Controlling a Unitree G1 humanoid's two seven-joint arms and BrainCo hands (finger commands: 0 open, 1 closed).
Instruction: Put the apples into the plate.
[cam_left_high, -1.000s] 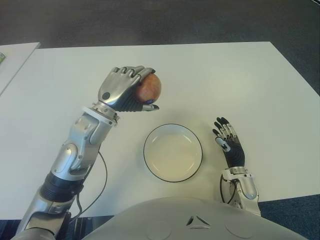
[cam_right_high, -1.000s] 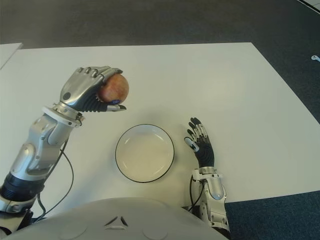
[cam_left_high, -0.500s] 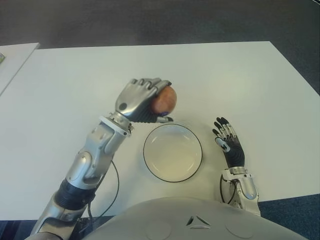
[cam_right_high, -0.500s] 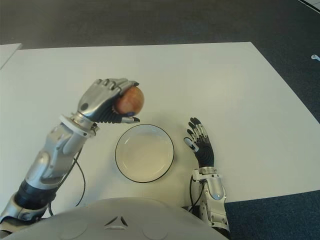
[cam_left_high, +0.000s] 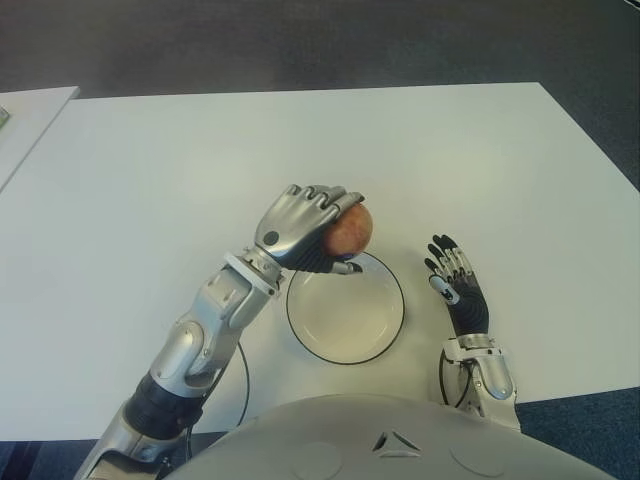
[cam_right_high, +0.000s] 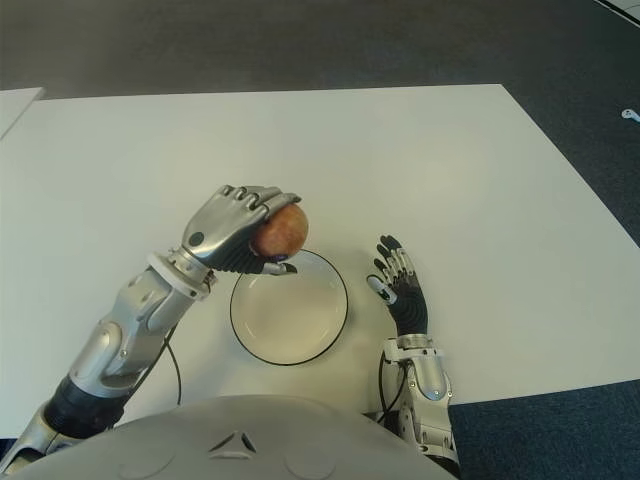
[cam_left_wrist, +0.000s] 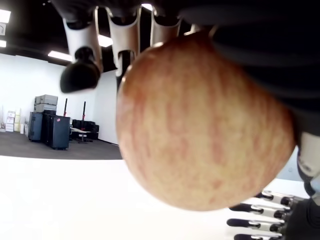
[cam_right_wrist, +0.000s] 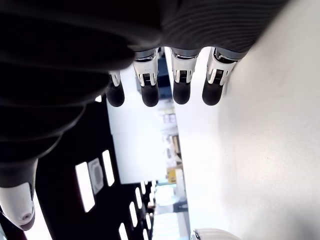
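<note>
My left hand (cam_left_high: 312, 232) is shut on a red-yellow apple (cam_left_high: 349, 229), held in the air over the far left rim of the white plate (cam_left_high: 384, 333). The plate has a thin dark rim, holds nothing, and sits on the white table near my body. In the left wrist view the apple (cam_left_wrist: 200, 125) fills the picture, with fingers curled over it. My right hand (cam_left_high: 456, 285) shows just above the table just right of the plate, fingers stretched out and holding nothing. No other apple is in view.
The white table (cam_left_high: 450, 150) spreads wide around the plate. A second white table's corner (cam_left_high: 25, 110) shows at the far left. A cable (cam_left_high: 240, 370) loops by my left forearm. Dark carpet lies beyond the table edges.
My left hand has carried the apple toward me and to the right, from the open table behind the plate to above the plate's far left rim. The right hand has not moved.
</note>
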